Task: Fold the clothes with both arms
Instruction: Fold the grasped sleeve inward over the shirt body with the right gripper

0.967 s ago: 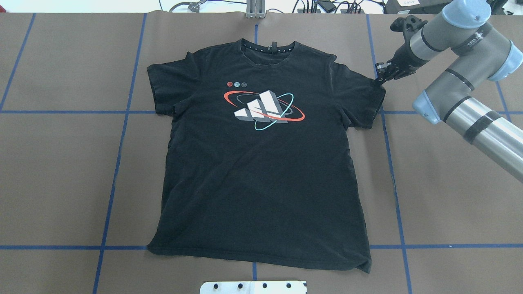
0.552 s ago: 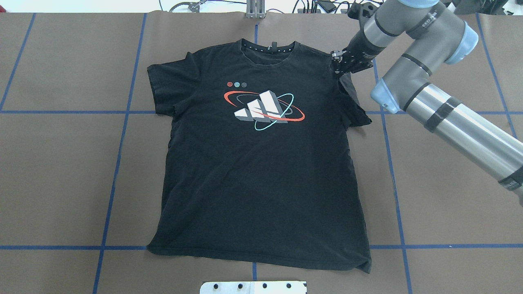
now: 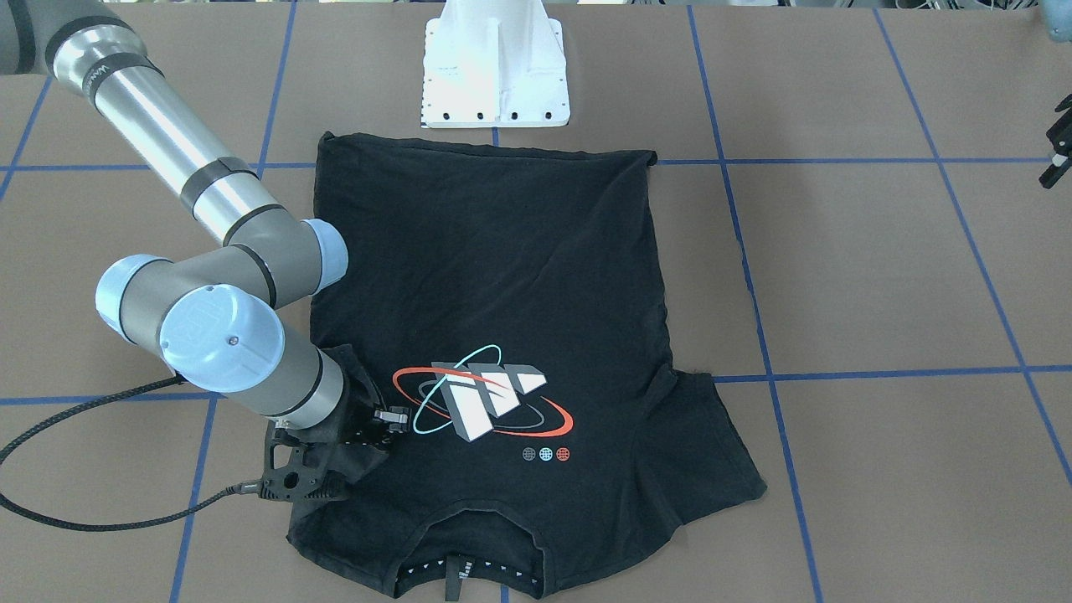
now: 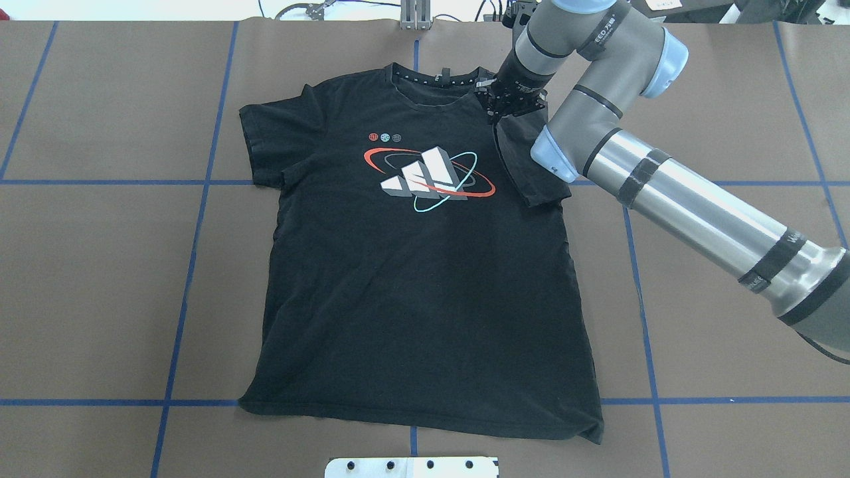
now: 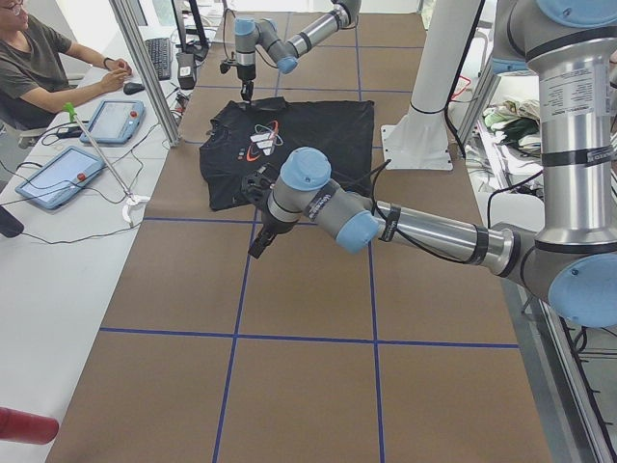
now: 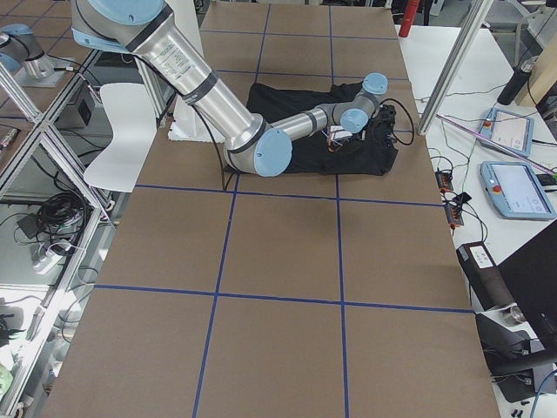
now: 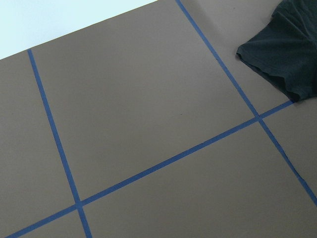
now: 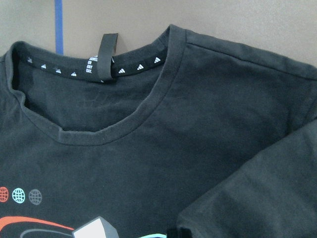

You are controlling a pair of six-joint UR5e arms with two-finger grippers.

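Folding it inward, I have the right arm's black two-finger gripper [image 4: 497, 111] clamped on the sleeve [image 4: 531, 169] of the black graphic T-shirt [image 4: 425, 285], which lies flat mid-frame; the left gripper [image 3: 1055, 159] is parked clear, its state unreadable.

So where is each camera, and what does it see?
Front-facing: across the table, facing the base; right arm over the T-shirt.
Overhead: behind the robot, looking down; right arm.
Left: table's left end; left arm near.
Right: table's right end; right arm near.
Left wrist: table, one sleeve; no body.
Right wrist: collar; no arm.
Front-facing and overhead share the chest graphic.
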